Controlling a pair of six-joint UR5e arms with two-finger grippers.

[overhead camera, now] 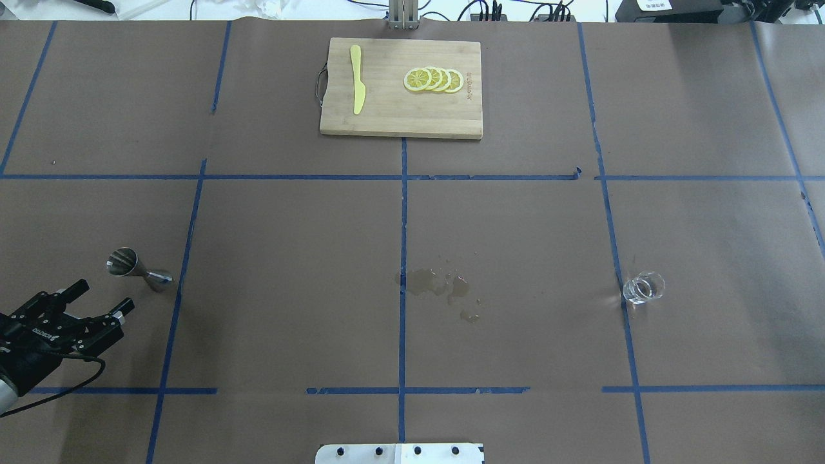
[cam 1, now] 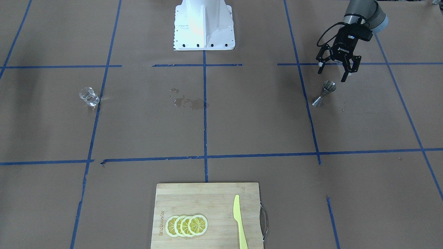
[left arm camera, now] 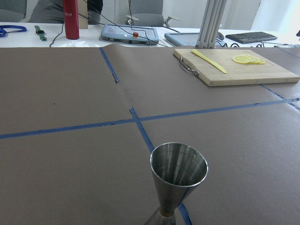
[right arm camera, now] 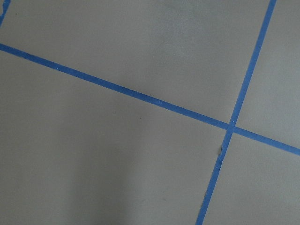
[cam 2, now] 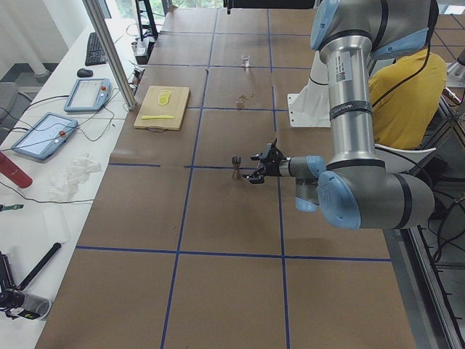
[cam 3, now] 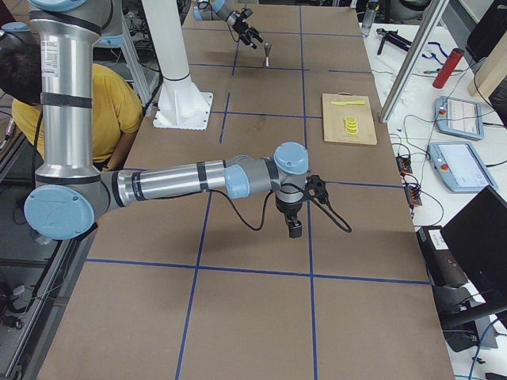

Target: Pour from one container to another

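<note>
The steel jigger point(cam 1: 325, 92) point(overhead camera: 136, 268) stands upright on the brown paper, and in the left wrist view the jigger point(left arm camera: 178, 176) fills the low centre with its cup empty. My left gripper point(cam 1: 332, 76) point(overhead camera: 106, 293) hovers open just on the robot's side of it, not touching. The clear glass cup point(cam 1: 89, 97) point(overhead camera: 642, 288) stands alone far off on the other side of the table. My right gripper point(cam 3: 294, 229) shows only in the exterior right view, low over the table away from both; whether it is open or shut I cannot tell.
A wet spill point(overhead camera: 438, 283) marks the paper near the middle. At the far edge lies a wooden cutting board point(overhead camera: 387, 116) with lemon slices point(overhead camera: 433, 79) and a yellow knife point(overhead camera: 357, 80). The robot's white base point(cam 1: 204, 24) is on its side.
</note>
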